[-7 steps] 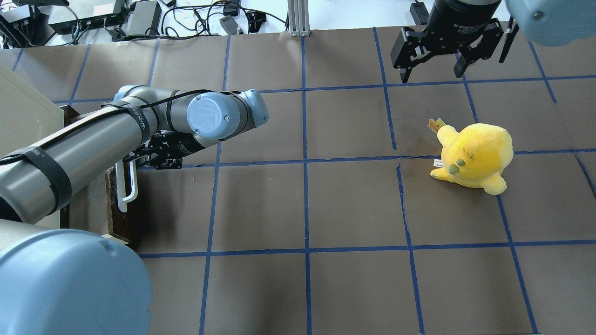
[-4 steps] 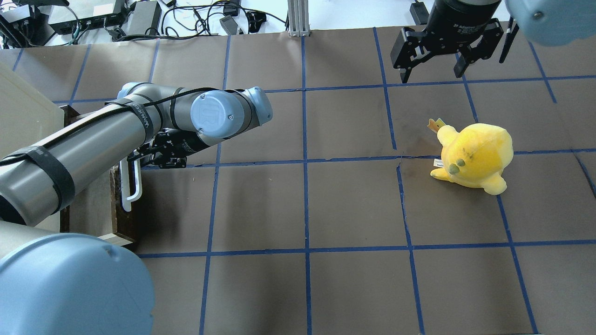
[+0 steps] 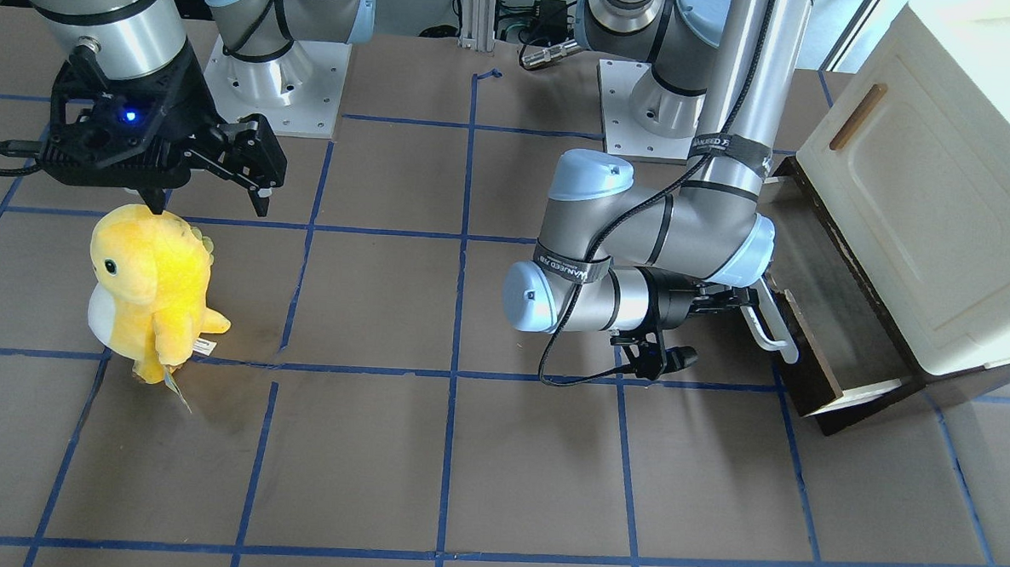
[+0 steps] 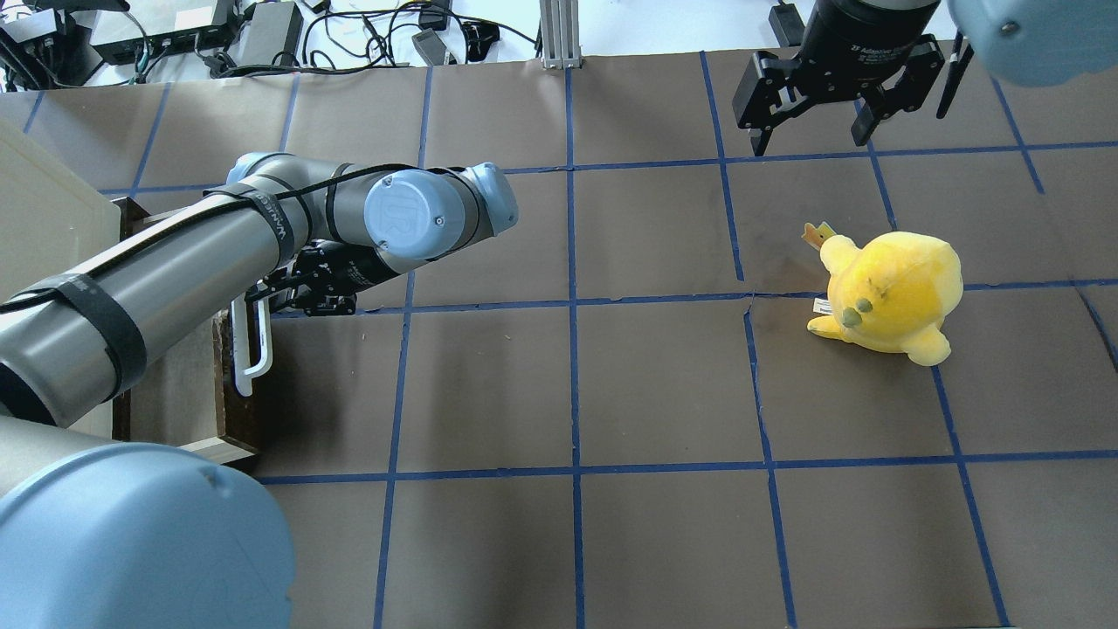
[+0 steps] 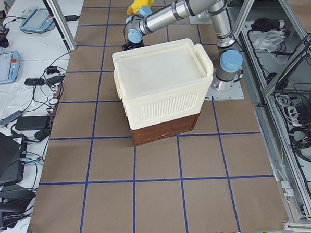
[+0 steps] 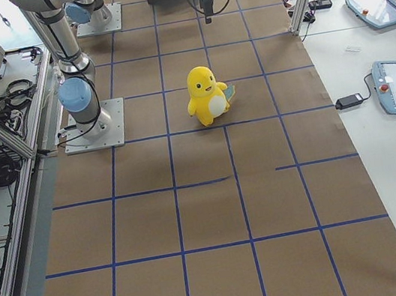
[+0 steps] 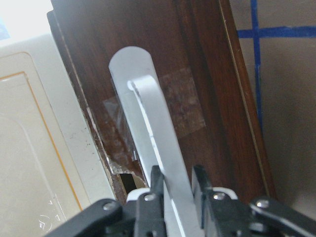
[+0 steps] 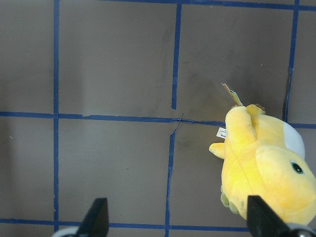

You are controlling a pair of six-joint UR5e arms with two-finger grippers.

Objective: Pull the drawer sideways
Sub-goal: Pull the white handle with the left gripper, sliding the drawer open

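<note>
The drawer (image 4: 234,411) sticks out from under the cream cabinet (image 4: 44,210) at the table's left. It has a dark brown front (image 3: 808,365), a pale inside (image 3: 848,333) and a long white bar handle (image 4: 255,354). My left gripper (image 4: 260,299) is shut on the handle's far end. The left wrist view shows its fingers (image 7: 157,185) clamped on the white bar (image 7: 153,123). My right gripper (image 4: 810,133) hangs open and empty at the far right, above the table.
A yellow plush toy (image 4: 891,293) stands on the table near the right gripper and also shows in the right wrist view (image 8: 266,168). The cabinet's cream door has a small wooden handle (image 3: 857,117). Cables and boxes (image 4: 175,31) lie beyond the table's far edge.
The left gripper has moved right with the handle, and the drawer has slid further out of the cabinet. The right arm and the plush have not moved.
</note>
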